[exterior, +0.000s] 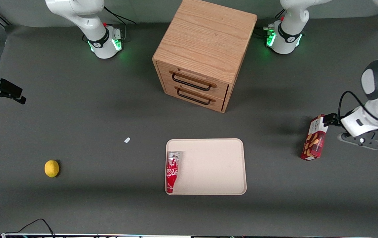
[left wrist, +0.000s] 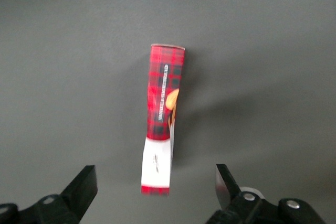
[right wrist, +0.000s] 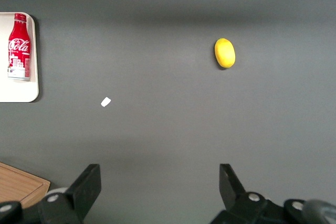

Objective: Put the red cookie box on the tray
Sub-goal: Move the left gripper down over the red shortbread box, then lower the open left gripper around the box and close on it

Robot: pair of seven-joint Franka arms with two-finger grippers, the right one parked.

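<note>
Right of centre in the front view, the red cookie box [exterior: 314, 138] sits on the dark table [exterior: 76, 115], well apart from the tray [exterior: 215, 165], toward the working arm's end. The gripper [exterior: 327, 120] hangs well above the box, clear of it and not touching. In the wrist view the gripper [left wrist: 155, 182] has its fingers spread wide, one either side of the red cookie box [left wrist: 164, 114], clear gaps both sides, nothing pinched. Judgement: it's lined up over the box for a grasp across the narrow width, not closed yet.

Box orientation: long axis runs nearly up-down in the front frame, slightly tilted, upper end leaning toward the frame's right. The face with pictured cookies shows to the front camera. In the wrist view the long axis runs away from the camera; the white end panel is nearest the fingers, plaid end farther. It looks to rest on a narrow side, slim edge up — suits a pinch across it.

Tray lies lower centre of the front frame, a Coca-Cola bottle [exterior: 172, 172] lying along its frame-left edge; most of the tray floor is bare, so there's room. Wooden cabinet [exterior: 205, 53] upper centre, lemon [exterior: 51, 168] lower left, small white scrap [exterior: 127, 140] between.
</note>
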